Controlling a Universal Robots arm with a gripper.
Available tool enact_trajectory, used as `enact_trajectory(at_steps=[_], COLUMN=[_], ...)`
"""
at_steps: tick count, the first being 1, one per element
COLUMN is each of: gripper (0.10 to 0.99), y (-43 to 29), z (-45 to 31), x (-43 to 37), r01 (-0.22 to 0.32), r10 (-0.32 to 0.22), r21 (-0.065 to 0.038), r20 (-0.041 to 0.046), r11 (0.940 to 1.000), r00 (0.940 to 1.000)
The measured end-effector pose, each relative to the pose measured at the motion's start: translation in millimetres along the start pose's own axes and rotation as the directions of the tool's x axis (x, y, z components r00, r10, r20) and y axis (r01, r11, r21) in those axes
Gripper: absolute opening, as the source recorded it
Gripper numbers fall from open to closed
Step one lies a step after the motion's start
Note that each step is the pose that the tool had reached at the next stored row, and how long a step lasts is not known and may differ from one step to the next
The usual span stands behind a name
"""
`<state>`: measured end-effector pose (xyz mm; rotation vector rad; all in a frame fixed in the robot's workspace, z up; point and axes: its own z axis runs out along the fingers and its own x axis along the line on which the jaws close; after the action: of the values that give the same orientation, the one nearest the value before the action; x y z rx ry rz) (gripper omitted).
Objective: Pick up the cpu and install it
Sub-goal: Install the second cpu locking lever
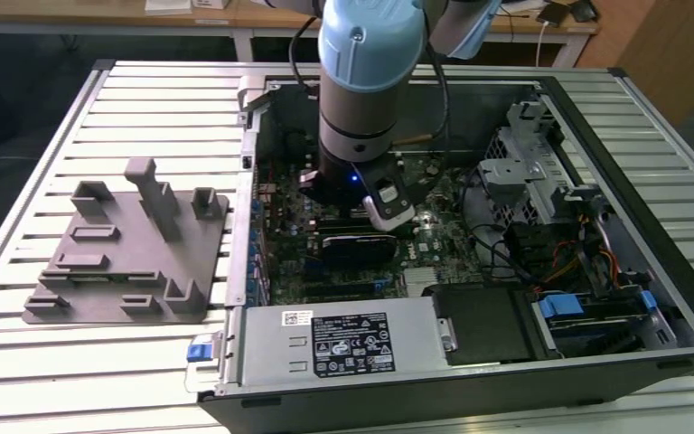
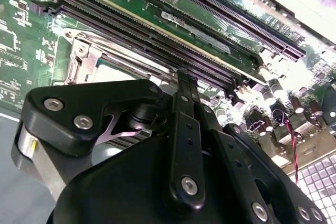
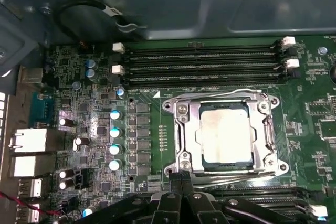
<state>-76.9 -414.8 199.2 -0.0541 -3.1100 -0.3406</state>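
The claw (image 3: 181,182), fingers pressed together and holding nothing, hangs just beside the socket frame (image 3: 181,114); the cpu (image 3: 227,132) sits seated inside that frame.

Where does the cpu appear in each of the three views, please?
Exterior view: hidden under the arm reaching into the computer case.
First wrist view: cpu lying within the socket frame, just beyond the fingers.
Second wrist view: pale sliver past the gripper.
Shared landmark: memory slots beside the socket.
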Motion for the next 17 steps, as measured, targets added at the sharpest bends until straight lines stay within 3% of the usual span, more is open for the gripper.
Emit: enact_trajectory(at_steps=[8,13,17], gripper=[0.106,0.106,0.106], y=[-1.0,-2.2,-4.1], z=[3.5,5.7,8.3], x=[1.1,1.0,1.0], r01=[0.007,0.010,0.011], r10=[-0.007,-0.010,-0.011], r21=[-0.031,-0.040,-0.040], r20=[-0.0027,-0.0031,-0.0039], r11=[0.9995,0.9991,0.9992], r00=[1.0000,0.9999,0.9999])
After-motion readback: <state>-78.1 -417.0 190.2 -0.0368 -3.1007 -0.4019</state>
